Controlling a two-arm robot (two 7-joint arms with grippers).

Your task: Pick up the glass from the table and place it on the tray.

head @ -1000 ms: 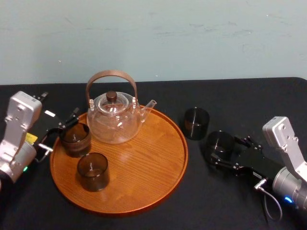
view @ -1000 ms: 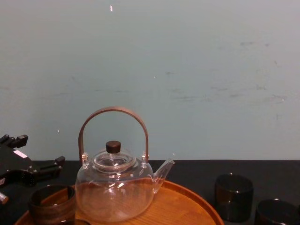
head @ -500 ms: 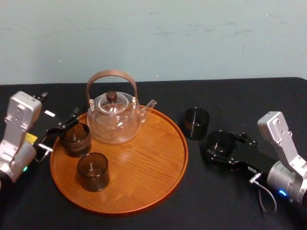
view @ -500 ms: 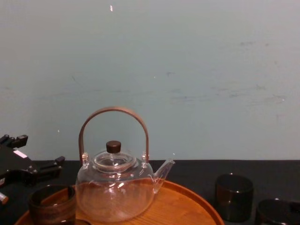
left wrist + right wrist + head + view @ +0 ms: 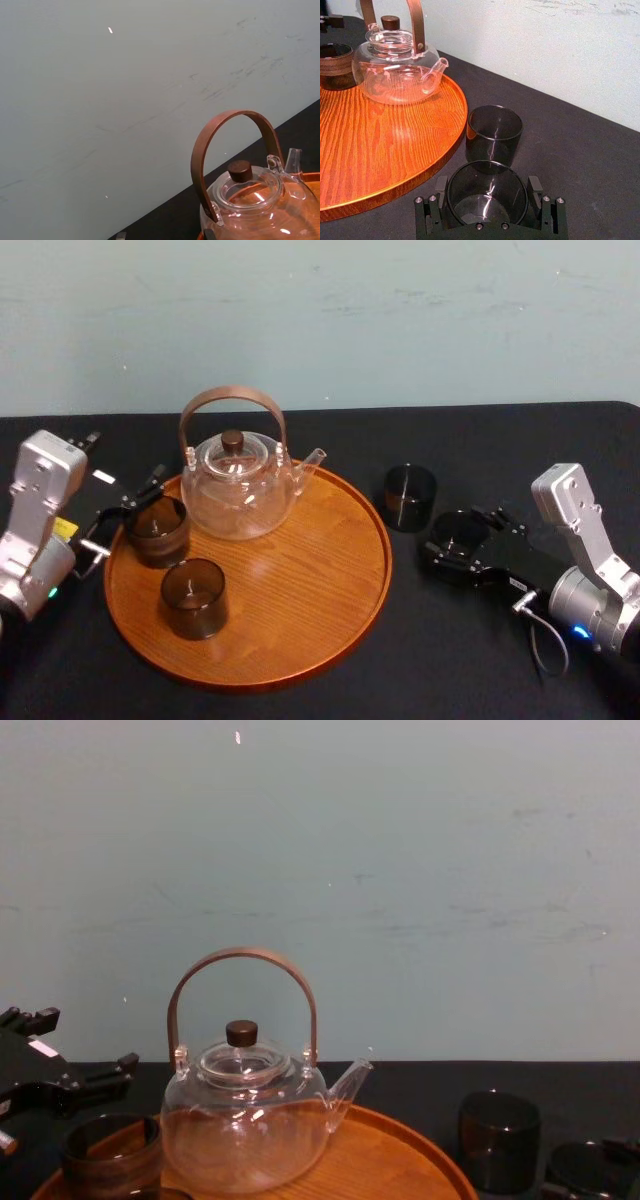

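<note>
A dark smoked glass (image 5: 456, 533) (image 5: 487, 197) stands on the black table (image 5: 470, 660) just right of the round wooden tray (image 5: 330, 570) (image 5: 380, 150). My right gripper (image 5: 452, 545) (image 5: 487, 192) is open around it, one finger on each side. In the chest view this glass (image 5: 588, 1168) sits low at the right. A second dark glass (image 5: 410, 497) (image 5: 494, 132) (image 5: 499, 1140) stands on the table just beyond it. My left gripper (image 5: 135, 502) (image 5: 70, 1085) rests open at the tray's left edge, beside a glass (image 5: 157, 530) that stands on the tray.
A clear teapot (image 5: 238, 485) (image 5: 395, 70) (image 5: 250, 200) (image 5: 245, 1130) with a brown arched handle stands at the back of the tray. Another dark glass (image 5: 194, 597) is at the tray's front left. The tray's right half is bare wood. A pale wall stands behind the table.
My right arm's wrist has moved slightly left, with the glass still between its fingers. The left arm has not moved.
</note>
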